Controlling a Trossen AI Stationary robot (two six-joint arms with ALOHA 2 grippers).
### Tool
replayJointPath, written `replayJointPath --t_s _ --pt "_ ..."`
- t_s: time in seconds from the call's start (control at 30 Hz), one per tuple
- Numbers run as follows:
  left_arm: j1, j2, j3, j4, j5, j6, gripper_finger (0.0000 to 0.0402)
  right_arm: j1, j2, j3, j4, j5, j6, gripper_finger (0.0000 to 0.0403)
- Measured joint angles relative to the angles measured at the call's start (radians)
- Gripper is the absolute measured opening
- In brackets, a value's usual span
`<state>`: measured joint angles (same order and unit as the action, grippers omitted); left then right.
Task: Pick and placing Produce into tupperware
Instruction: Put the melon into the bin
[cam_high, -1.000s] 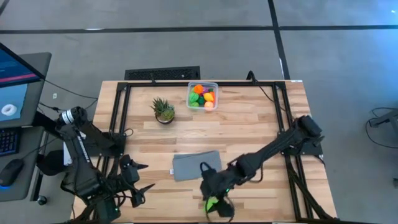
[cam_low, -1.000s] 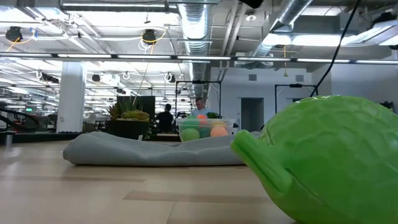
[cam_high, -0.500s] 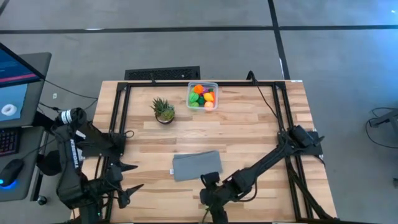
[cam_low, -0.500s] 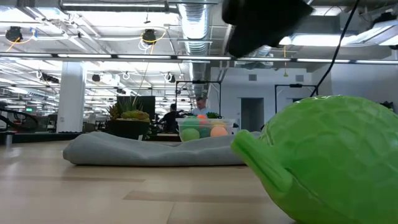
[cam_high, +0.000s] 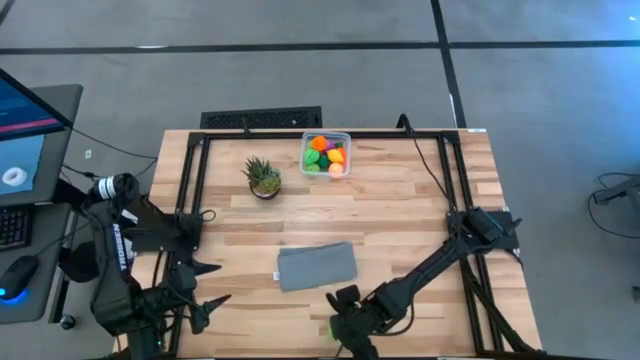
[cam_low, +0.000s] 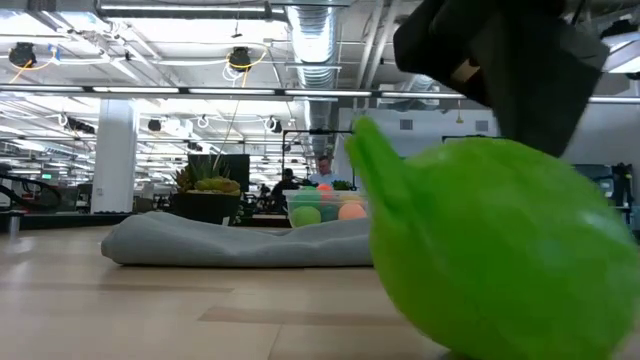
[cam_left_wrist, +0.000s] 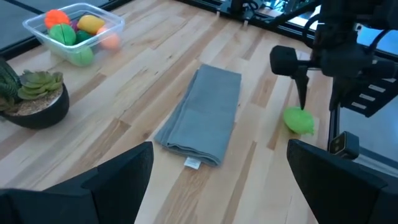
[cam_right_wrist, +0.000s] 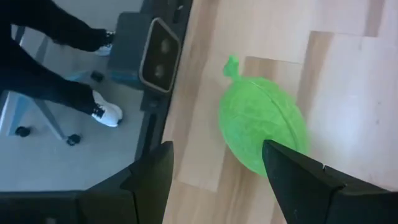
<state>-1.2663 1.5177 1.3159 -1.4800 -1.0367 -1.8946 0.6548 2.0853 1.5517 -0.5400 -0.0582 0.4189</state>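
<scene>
The green toy vegetable (cam_right_wrist: 264, 121) lies on the table's (cam_high: 400, 200) near edge, with the right gripper (cam_right_wrist: 217, 171) right over it, fingers part open, not pinching. Far across sits the tupperware (cam_high: 326, 153), holding produce. Left gripper (cam_left_wrist: 217, 180) waits, spread.

Two dark, matte-black jointed arms frame the lower part of the overhead picture. The left arm (cam_high: 120, 240), at lower left, carries a pale grey cylindrical joint near its shoulder and white lettering along one link, ending in a left claw (cam_high: 200, 290) of two pointed black fingers. The right arm (cam_high: 440, 265), at lower right, is a slim black tube with a boxy black joint and thin black cables trailing beside it; its right claw (cam_right_wrist: 217, 171) shows broad, flat, angular black fingers.
</scene>
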Motion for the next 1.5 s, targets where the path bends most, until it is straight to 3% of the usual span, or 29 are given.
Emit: replayJointPath --t_s 0.4,0.93,1.5 --pt "0.0 0.0 0.0 -0.006 0.0 -0.021 0.036 -0.046 0.001 0.003 -0.01 0.011 0.033 0.0272" --pt "0.0 0.0 -0.005 -0.046 0.001 -0.027 0.036 -0.046 0.003 0.048 -0.035 0.038 -0.061 0.0272" --pt "0.0 0.0 -0.063 -0.048 0.01 -0.127 0.036 -0.044 0.015 0.046 0.008 0.032 -0.062 0.0272"
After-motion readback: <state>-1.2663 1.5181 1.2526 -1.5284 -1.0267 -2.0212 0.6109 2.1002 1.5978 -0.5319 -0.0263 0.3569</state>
